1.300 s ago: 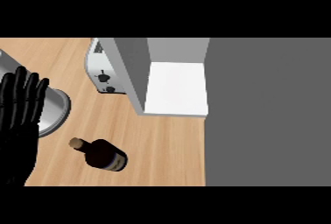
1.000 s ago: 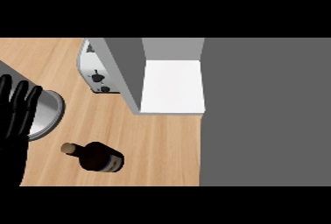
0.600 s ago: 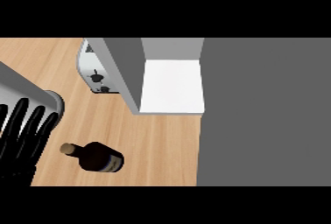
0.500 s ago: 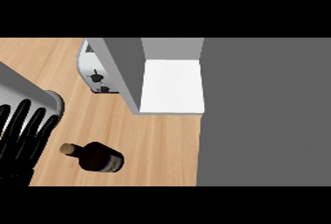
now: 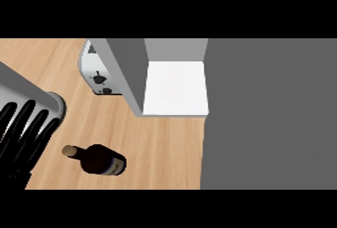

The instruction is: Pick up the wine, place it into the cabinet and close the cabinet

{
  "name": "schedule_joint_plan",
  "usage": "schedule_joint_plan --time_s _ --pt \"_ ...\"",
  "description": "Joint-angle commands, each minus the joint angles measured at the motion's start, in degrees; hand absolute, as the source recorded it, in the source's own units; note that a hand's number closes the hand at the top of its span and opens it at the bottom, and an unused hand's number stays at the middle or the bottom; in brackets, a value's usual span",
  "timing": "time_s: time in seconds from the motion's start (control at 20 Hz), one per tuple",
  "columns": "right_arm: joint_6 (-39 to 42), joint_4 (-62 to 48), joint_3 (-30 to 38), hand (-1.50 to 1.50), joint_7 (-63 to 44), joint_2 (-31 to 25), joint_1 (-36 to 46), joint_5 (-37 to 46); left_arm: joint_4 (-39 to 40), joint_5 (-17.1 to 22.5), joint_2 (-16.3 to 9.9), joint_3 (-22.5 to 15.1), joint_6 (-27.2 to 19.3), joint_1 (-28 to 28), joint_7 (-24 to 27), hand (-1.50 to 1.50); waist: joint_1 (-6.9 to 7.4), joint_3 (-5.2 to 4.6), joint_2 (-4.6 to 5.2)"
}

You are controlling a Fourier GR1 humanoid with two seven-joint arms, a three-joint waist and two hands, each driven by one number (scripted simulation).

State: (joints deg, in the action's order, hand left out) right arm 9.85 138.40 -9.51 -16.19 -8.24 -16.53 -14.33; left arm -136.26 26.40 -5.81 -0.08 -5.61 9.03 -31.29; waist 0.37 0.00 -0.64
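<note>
Hovering at the view's left edge, your left robot hand [image 5: 25,136] has its fingers straight and spread, grasping nothing; the right robot hand shows nowhere. Fingers point away from you, palm over the counter [image 5: 164,147], likely a pre-grasp posture, since spread fingers leave room to curl round a bottle.

Just right of the robot hand, near its palm, stands the wine [image 5: 97,159]: a dark bottle, upright, cork end on top, seen from above. Not yet touched. Standing upright, it may tip over if you nudge it sideways.

Beyond the fingertips sits a grey rounded object [image 5: 36,91], unidentified. Farther right and away, a toaster [image 5: 97,73] stands against the cabinet [image 5: 128,71]. Its door seems open, with the white shelf [image 5: 176,87] exposed and ready to receive the bottle.
</note>
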Motion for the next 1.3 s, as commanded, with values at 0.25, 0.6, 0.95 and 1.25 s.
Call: schedule_joint_plan --time_s 0.25,0.6,0.95,1.25 --pt "-2.7 10.9 -3.1 -1.50 -4.8 0.4 -3.9 -0.8 -14.8 6.9 -1.7 5.0 -4.7 -3.0 -8.3 -1.50 0.13 -0.03 -0.35" --pt "-3.1 11.8 -3.2 -1.50 -4.8 -0.8 -4.1 -0.6 -16.4 5.2 -1.7 6.0 -9.3 -6.1 -12.6 -1.50 0.31 0.04 -0.74" --pt "-5.5 14.0 -4.7 -1.50 -7.1 -0.6 -3.0 0.3 -12.4 6.0 -3.4 12.0 -9.2 -10.6 -12.0 -1.50 0.13 -0.09 -0.37" --pt "-5.5 14.6 -4.2 -1.50 -6.5 -0.7 -3.6 -1.6 -10.0 5.0 -3.6 14.4 -8.6 -9.5 -11.0 -1.50 -0.12 -0.05 -0.05"
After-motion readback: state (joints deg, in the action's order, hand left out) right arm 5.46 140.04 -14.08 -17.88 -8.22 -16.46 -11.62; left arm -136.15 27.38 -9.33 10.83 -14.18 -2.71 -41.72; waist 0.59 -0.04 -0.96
